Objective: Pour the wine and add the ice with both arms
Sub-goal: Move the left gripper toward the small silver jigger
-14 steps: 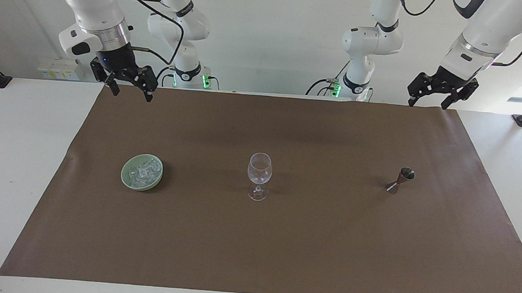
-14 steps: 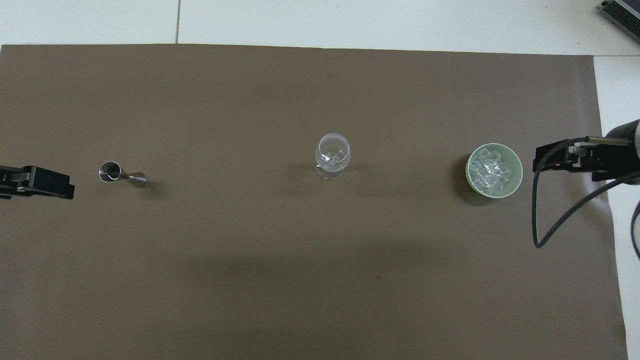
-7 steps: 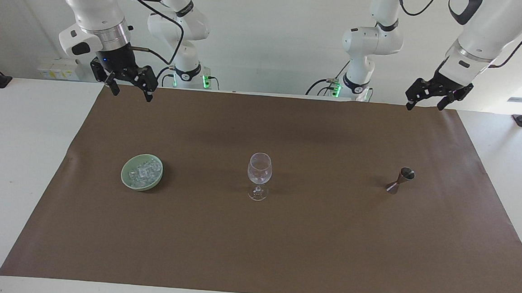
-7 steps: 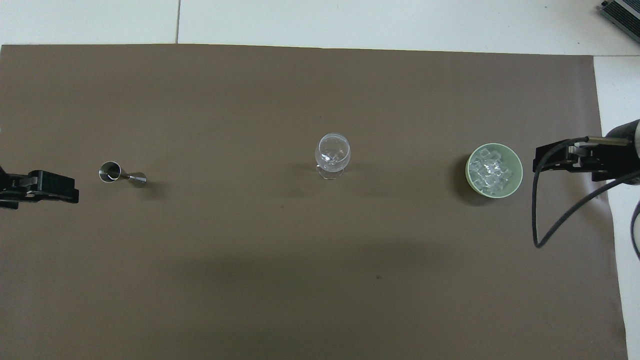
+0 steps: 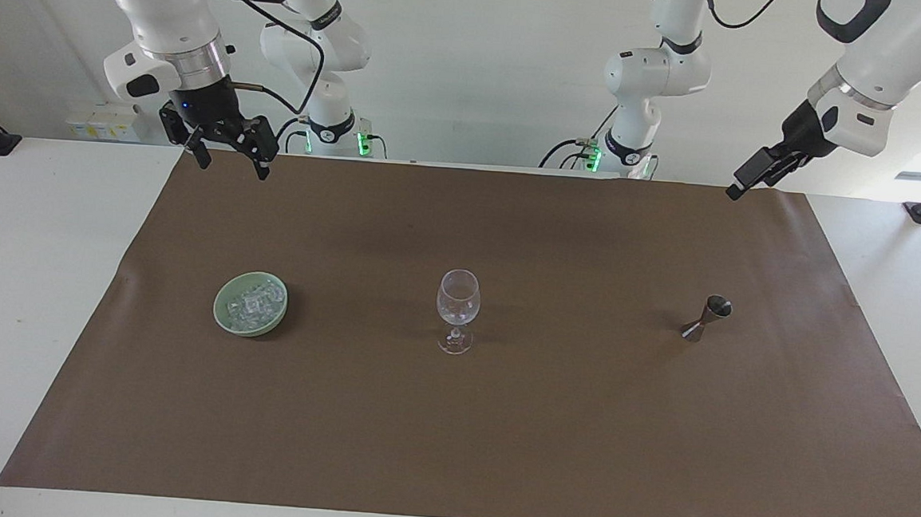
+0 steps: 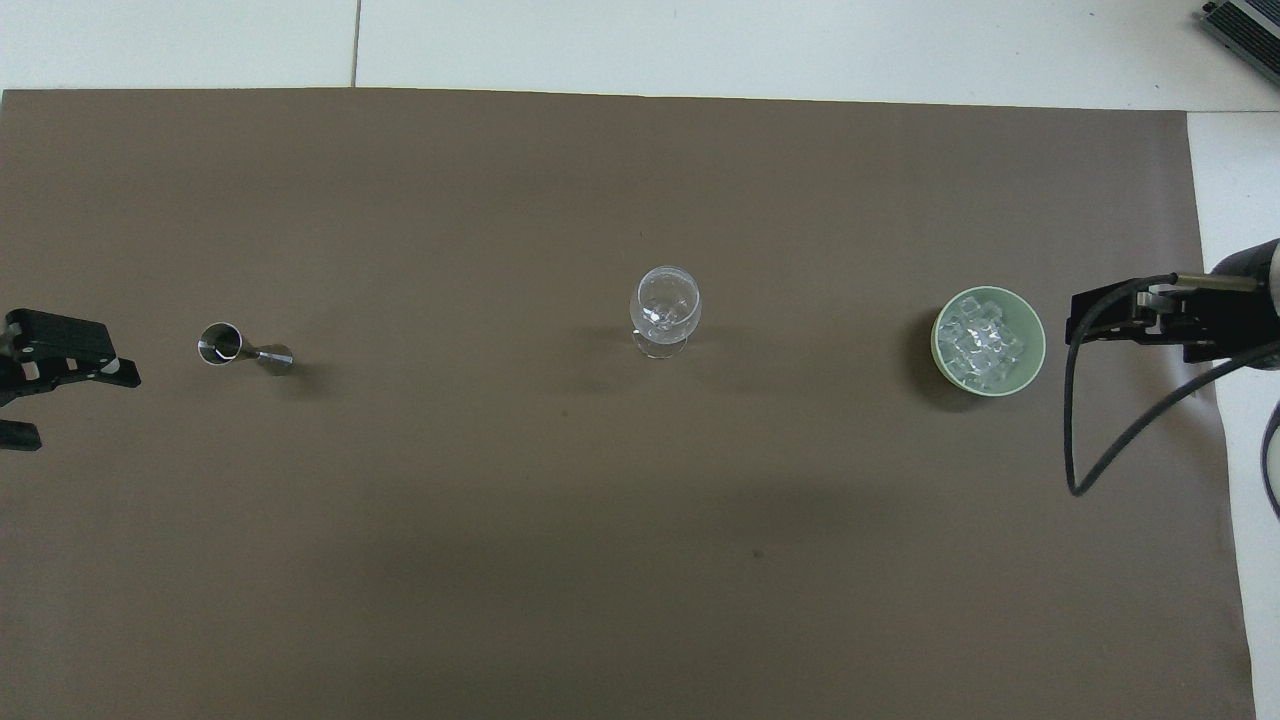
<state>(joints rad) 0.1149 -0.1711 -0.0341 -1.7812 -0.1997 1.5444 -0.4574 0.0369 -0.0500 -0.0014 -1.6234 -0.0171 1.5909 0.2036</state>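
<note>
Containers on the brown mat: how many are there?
3, in a row. The pale green dish of ice sits toward the right arm's end, the wine glass in the middle, the metal jigger toward the left arm's end. None seems hidden.

A dull brown paper mat (image 5: 498, 421) is covering most of a white table (image 5: 19, 279), its colour plain and unpatterned. A pale green dish (image 5: 226, 318) is showing up softly against the brown, and the ice (image 5: 254, 302) in it is glinting clear and whitish. The wine glass (image 5: 458, 297) is standing colourless and see-through (the brown is showing straight through its bowl). The jigger (image 5: 705, 318) is gleaming a dark, steely silver. Both arms are wearing glossy white shells with silver wrist rings and black cables; the right gripper (image 5: 227, 160) and the left gripper (image 5: 741, 188) are showing matt black. Small green lights are glowing at the arm bases.
</note>
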